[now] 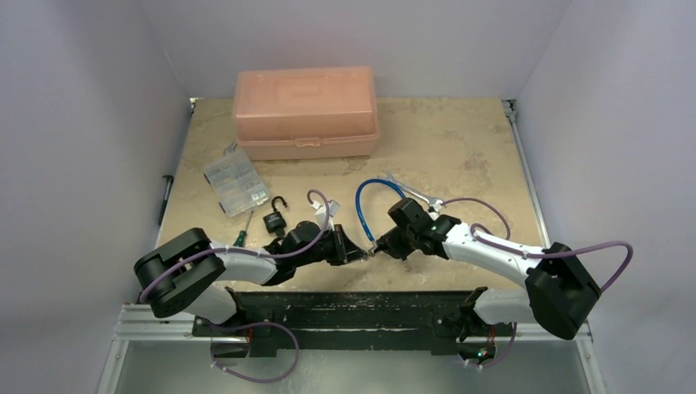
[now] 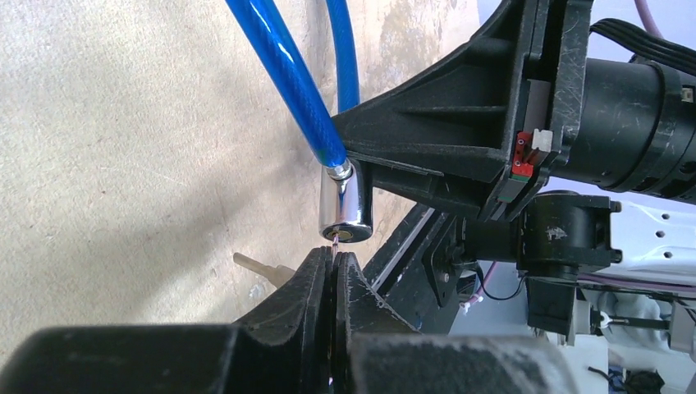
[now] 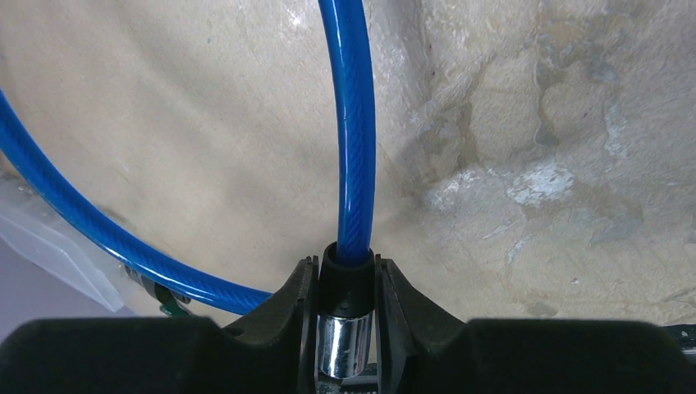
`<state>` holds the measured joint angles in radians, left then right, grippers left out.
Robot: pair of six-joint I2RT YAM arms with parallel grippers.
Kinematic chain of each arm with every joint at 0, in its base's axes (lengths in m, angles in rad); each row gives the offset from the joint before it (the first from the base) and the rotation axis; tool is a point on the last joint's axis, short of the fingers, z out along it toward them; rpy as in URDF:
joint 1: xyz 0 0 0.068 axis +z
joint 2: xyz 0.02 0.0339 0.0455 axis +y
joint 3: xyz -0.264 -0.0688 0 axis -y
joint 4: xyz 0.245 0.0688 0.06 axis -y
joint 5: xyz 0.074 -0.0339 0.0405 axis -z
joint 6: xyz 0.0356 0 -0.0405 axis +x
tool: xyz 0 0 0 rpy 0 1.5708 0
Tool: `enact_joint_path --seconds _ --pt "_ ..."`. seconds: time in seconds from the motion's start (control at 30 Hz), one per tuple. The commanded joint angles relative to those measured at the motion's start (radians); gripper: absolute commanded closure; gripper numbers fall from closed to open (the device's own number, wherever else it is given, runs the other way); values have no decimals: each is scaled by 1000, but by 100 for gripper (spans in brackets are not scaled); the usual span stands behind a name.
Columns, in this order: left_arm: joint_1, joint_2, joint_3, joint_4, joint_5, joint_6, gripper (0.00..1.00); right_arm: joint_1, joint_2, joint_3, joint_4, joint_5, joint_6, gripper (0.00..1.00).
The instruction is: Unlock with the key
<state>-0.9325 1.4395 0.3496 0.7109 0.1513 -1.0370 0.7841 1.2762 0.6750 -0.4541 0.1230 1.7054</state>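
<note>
The left claw (image 2: 334, 261) is clenched on the key (image 2: 333, 239) — only a sliver of blade shows, its tip at the barrel (image 2: 345, 205) face. The right claw (image 3: 346, 283) grasps that barrel. The blade looks slightly off the keyhole — pushing could skid or twist it.

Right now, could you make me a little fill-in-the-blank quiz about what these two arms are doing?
The right gripper clamps the chrome lock barrel of a ____ cable.
The left gripper, ____ on the key, aims it at the barrel's keyhole.
The black padlock has its shackle ____.
Missing: blue; shut; open.
</note>
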Motion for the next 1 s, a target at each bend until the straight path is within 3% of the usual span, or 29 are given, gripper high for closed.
enact_joint_path --seconds 0.0,0.17,0.43,0.53,0.77,0.97 --pt "-6 46 59 52 7 -3 100 6 -14 38 97 -39 17 100" --pt "-9 58 65 54 -8 -1 100 6 -39 17 101 -24 17 100" --pt "-9 -91 8 -79 -80 58 62 6 -88 -35 108 -34 17 100" --pt "-9 -173 0 -153 -104 92 54 6 -104 -48 107 -24 15 100" --pt "-9 -267 35 -269 -69 252 51 6 -113 -51 113 -26 10 100" --pt "-11 -258 95 -367 -54 367 53 6 -128 -49 111 -24 11 100"
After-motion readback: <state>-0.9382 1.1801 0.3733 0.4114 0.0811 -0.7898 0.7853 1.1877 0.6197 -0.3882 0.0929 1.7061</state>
